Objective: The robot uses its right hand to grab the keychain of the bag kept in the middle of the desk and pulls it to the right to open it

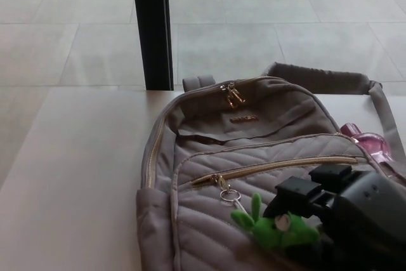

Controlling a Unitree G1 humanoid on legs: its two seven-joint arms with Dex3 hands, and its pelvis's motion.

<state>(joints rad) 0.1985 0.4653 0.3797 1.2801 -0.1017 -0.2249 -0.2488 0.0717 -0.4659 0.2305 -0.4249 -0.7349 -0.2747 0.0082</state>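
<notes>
Grey quilted backpack (254,157) lying flat mid-desk (76,176), handle at the far edge, strap trailing off to the right. Gold front-pocket zipper (279,168) running left to right, pull at its left end, closed. Green plush keychain (274,228) hanging from that pull by a metal ring (230,195), resting on the near quilted panel. Right hand (346,211) at near right, black fingers (298,196) touching the plush; closed grip or not, cannot tell. Pink object (371,144) peeking out right of the backpack. Black post (151,26) beyond the desk.

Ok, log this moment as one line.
right hand: at green plush keychain, grip unclear | front pocket zipper: closed | grey backpack: flat on desk | left hand: out of view
</notes>
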